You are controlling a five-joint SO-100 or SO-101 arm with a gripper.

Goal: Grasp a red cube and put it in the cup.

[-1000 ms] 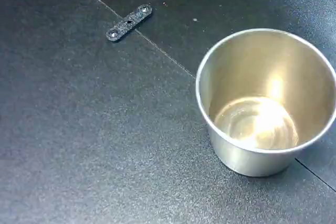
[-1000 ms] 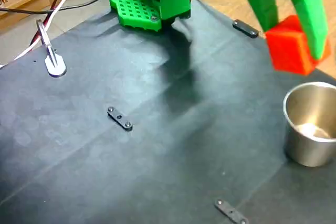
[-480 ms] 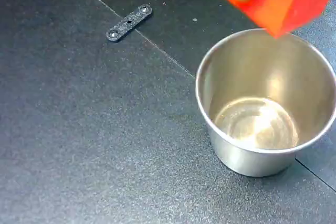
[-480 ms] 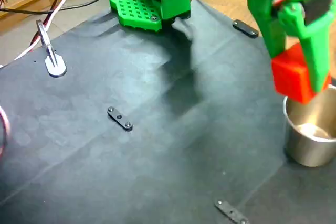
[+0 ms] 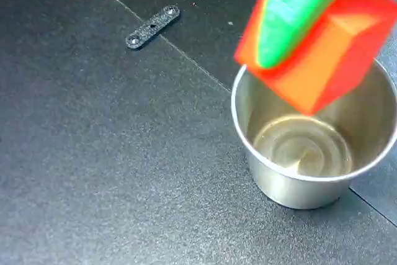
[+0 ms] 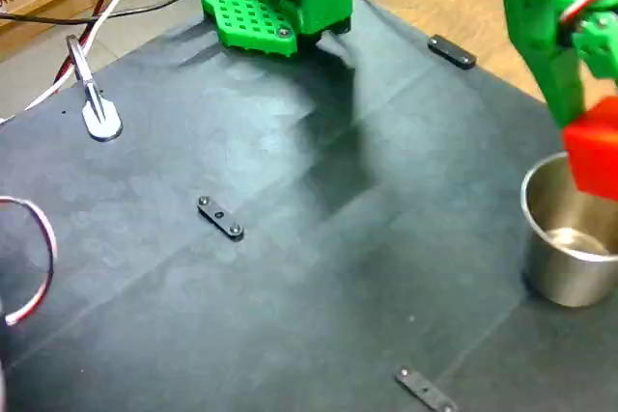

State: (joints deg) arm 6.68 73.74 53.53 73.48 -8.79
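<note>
Fixed view, close: red cube (image 5: 316,60) pinched in green gripper (image 5: 322,35), hanging above cup (image 5: 291,181) mouth.
Offset: cube tilted, one corner lowest, over cup interior; seems biased to far rim.
Fixed view, wide: cube (image 6: 594,151) at cup (image 6: 560,267) rim level, partly cropped.
Judgement: needs small centring, then release.

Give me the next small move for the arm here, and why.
Probably lower a little more, then open. The gripper holds the red cube above the cup, not yet inside it; the cube's lower corner is around rim level in a fixed view, and the cup's bottom looks empty. Releasing lower should limit bounce off the rim.
</note>
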